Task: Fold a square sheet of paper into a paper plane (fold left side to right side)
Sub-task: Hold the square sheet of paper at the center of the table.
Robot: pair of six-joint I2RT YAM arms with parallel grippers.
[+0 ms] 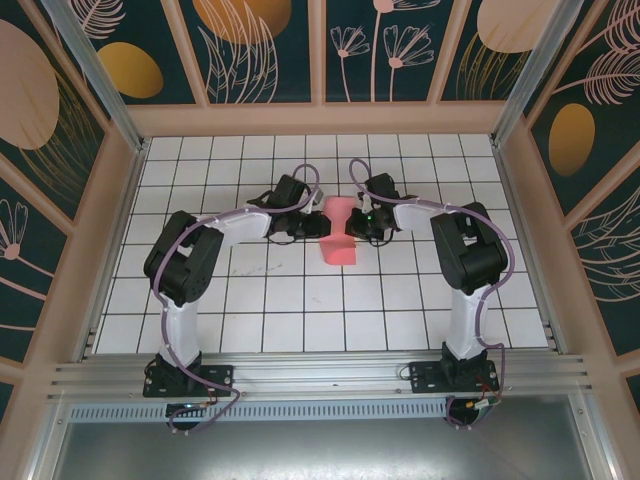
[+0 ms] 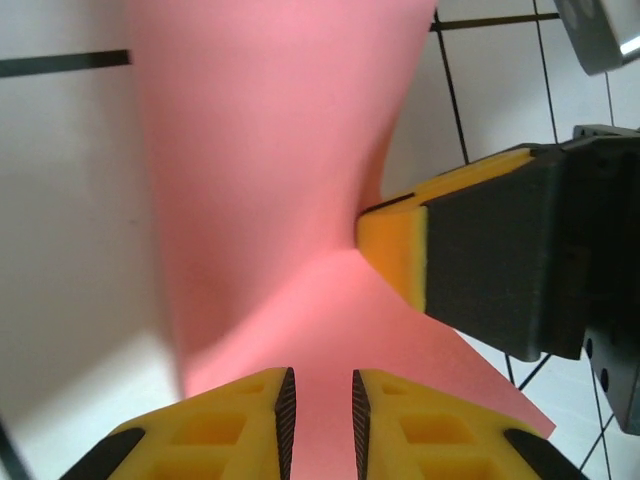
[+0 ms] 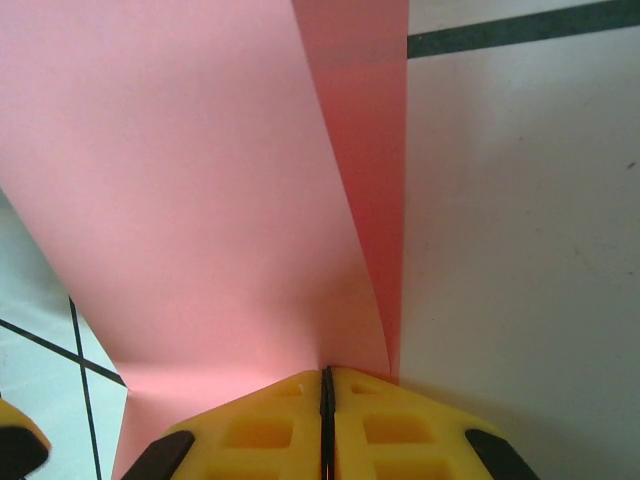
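Observation:
The square sheet of paper [image 1: 338,245] is coral-red and lies mid-table, lifted and pinched narrow at its waist between the two arms. My right gripper [image 1: 361,222] is shut on its right edge; in the right wrist view the sheet [image 3: 180,180] curls up out of the closed tips [image 3: 325,375]. My left gripper [image 1: 307,226] is at the sheet's left side. In the left wrist view its pads [image 2: 284,400] stand a narrow gap apart over the paper [image 2: 270,180], with nothing pinched, and the right gripper's fingers [image 2: 400,245] clamp the far edge. The paper plane is out of view.
White gridded table [image 1: 250,300] inside a walled enclosure with patterned panels [image 1: 250,50]. The arm bases are bolted on a metal rail [image 1: 320,375] at the near edge. Open grid tiles lie in front of and behind the sheet.

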